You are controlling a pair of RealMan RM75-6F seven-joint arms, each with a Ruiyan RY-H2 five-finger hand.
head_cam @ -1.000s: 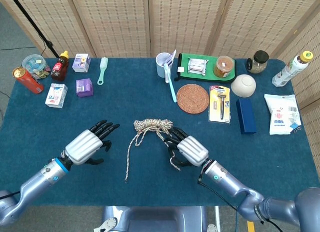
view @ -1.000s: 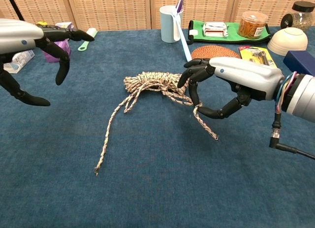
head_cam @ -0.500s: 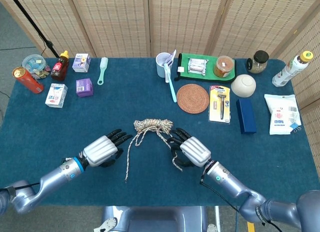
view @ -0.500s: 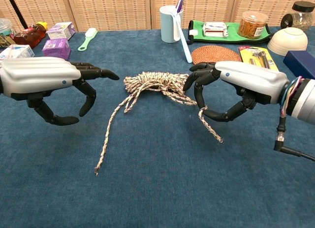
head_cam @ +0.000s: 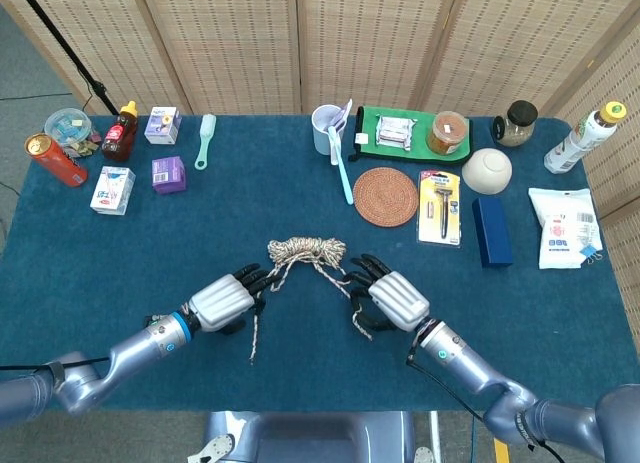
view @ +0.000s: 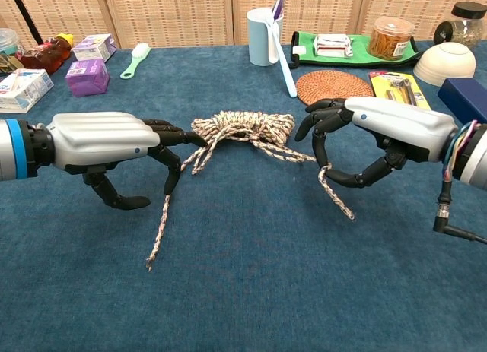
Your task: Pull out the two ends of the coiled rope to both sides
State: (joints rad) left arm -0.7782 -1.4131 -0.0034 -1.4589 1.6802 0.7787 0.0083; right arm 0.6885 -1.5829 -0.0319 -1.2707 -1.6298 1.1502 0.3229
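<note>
Near the middle of the blue table (head_cam: 120,253) lies the coiled rope (view: 243,127), its bundle stretched from left to right, with one loose end going out on each side. The right end (view: 335,192) is pinched by the right hand (view: 380,135) between thumb and a finger, and the strand from the bundle to this hand looks almost straight. The left end (view: 163,215) runs from the bundle toward the robot and lies free on the cloth. The left hand (view: 106,143) is just beside this strand, palm down, fingers curved and apart, holding nothing; its fingertips (view: 173,186) are above or touching the strand, which one cannot be told. The coming move probably depends on this hand closing on the strand under it, then drawing it out to the left.
</note>
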